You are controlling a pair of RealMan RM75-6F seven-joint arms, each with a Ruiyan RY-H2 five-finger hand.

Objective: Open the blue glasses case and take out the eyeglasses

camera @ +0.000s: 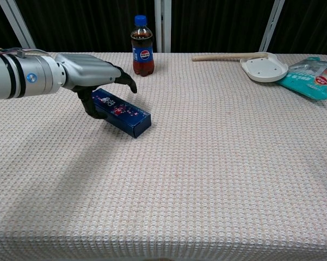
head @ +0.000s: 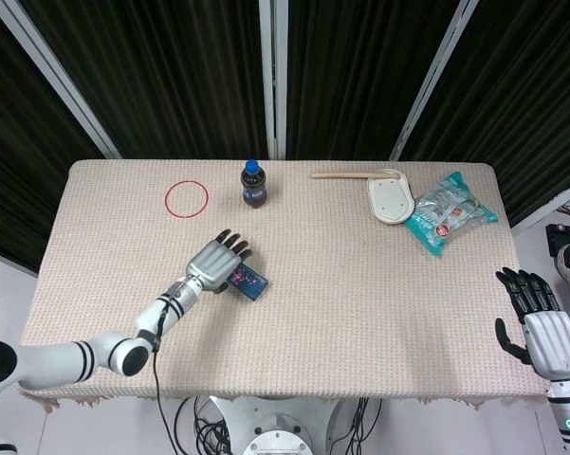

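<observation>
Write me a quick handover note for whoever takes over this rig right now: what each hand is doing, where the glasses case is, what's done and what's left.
Left hand: over the far-left end of the blue glasses case, thumb against its long near side, fingers above it; a firm grip cannot be confirmed.
Right hand: open, off the table's right edge, holding nothing.
Case: on the table, closed, in front of the cola bottle.
Done: the left hand has reached the case.
Left: open the case and take out the eyeglasses, which are not visible.

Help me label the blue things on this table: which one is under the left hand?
The blue glasses case, a flat box lying beneath the left hand. The blue-capped cola bottle stands upright further back; the teal snack bag lies far right.
</observation>
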